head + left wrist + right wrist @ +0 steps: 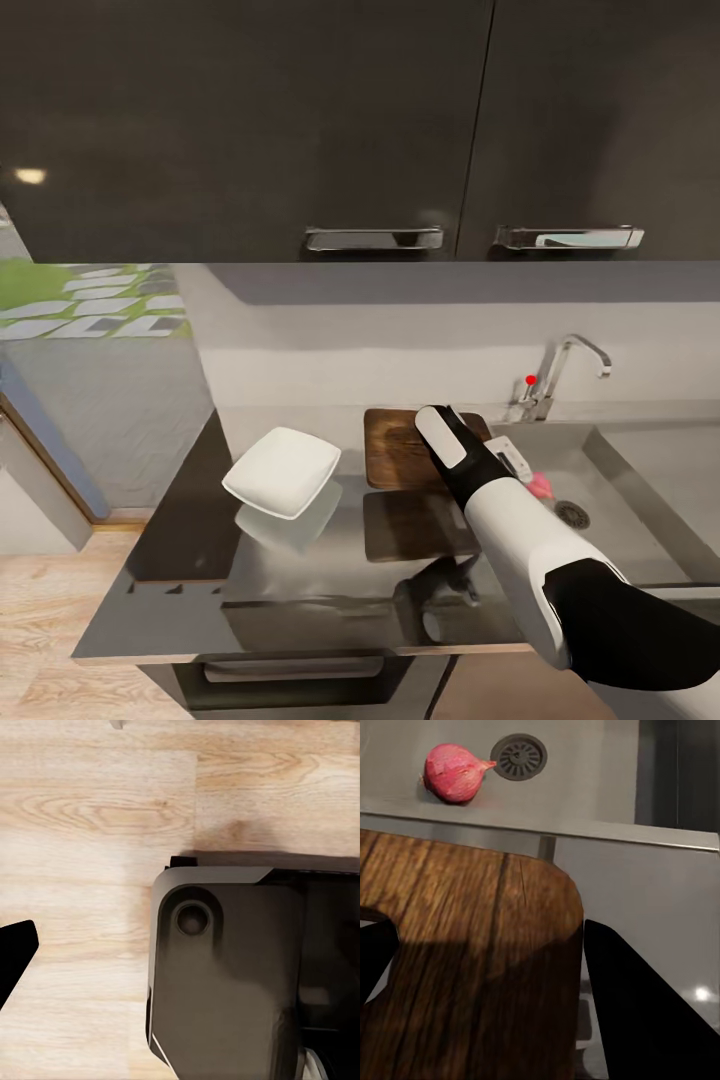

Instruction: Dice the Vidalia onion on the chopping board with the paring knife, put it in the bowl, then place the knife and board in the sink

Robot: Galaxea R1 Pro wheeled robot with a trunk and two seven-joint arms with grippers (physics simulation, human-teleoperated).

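**Onion in the basin, right claw holding the board**

In the pale grey rectangular sink (pixel 585 795) I see the small pinkish Vidalia onion (pixel 453 772) on its side, tip toward the round drain (pixel 518 755). My right gripper (pixel 484 960) holds the dark brown wooden chopping board (pixel 465 945). The white squarish bowl (pixel 281 471) sits on the glossy dark grey countertop (pixel 180 520). I cannot tell the left gripper's (pixel 15 954) state.

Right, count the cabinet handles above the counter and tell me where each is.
2. One handle sits at the bottom edge of the wall cabinet above the chopping board; the other handle is on the next door, above the tap. More could lie outside the picture.
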